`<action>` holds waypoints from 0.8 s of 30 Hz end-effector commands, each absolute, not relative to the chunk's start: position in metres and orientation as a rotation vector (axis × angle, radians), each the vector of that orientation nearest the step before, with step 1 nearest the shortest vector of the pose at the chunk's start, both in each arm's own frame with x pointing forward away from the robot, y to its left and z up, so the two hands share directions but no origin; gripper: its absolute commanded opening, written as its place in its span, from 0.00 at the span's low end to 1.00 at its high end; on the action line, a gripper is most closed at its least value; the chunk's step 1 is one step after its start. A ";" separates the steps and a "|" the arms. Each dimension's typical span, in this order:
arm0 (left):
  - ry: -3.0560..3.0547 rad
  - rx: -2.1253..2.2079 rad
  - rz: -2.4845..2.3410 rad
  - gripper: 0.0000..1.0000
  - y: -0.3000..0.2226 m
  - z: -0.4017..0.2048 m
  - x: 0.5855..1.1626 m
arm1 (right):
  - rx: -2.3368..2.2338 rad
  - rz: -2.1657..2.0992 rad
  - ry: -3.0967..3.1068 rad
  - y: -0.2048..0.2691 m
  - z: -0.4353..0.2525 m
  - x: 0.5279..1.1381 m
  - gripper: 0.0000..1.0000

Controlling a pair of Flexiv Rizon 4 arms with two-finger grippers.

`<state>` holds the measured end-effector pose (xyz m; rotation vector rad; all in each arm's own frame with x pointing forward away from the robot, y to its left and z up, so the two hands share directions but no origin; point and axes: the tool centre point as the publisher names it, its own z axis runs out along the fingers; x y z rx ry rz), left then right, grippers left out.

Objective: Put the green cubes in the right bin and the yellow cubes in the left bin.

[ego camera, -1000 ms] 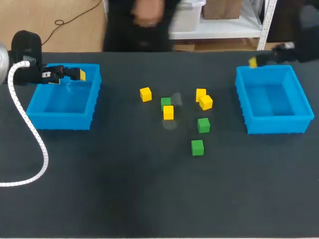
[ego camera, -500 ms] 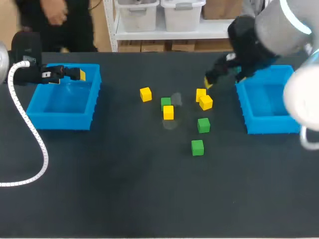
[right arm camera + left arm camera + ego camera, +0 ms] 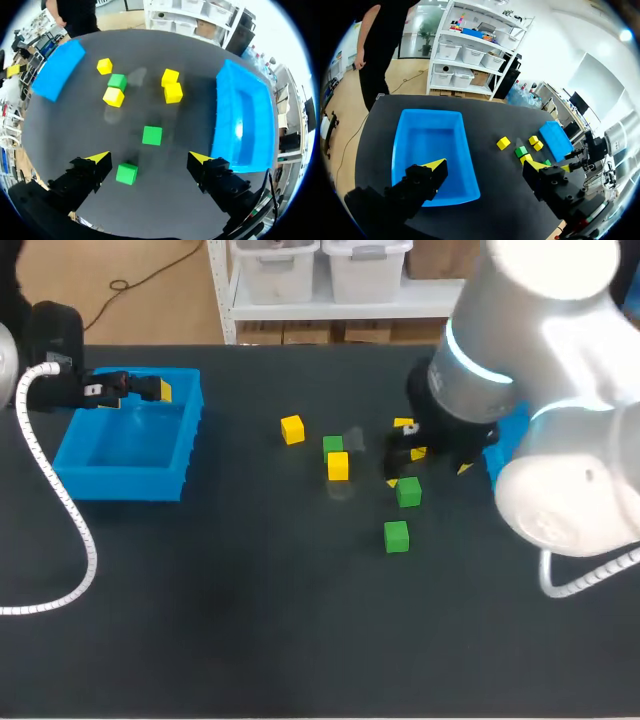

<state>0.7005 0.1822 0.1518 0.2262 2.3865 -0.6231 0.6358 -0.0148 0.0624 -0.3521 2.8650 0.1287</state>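
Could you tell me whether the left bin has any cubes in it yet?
Empty: the left bin shows only its bare blue floor, with no cubes inside.

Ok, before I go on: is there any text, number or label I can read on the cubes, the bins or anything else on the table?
No text here can be read.
On the green cubes and the yellow cubes: plain faces, no marks.
On the left bin and the right bin: plain blue, no marks.
On the left gripper: a small white tag behind the fingers, too small to read.
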 end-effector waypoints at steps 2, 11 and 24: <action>2.378 0.230 -0.633 1.00 0.184 0.150 0.700 | -0.321 0.111 2.899 -0.012 0.039 0.650 1.00; 2.378 0.230 -0.633 1.00 0.184 0.150 0.700 | -0.292 0.076 2.933 -0.016 0.013 0.652 1.00; 2.378 0.230 -0.633 1.00 0.184 0.150 0.700 | -0.297 0.023 2.956 -0.011 -0.002 0.653 1.00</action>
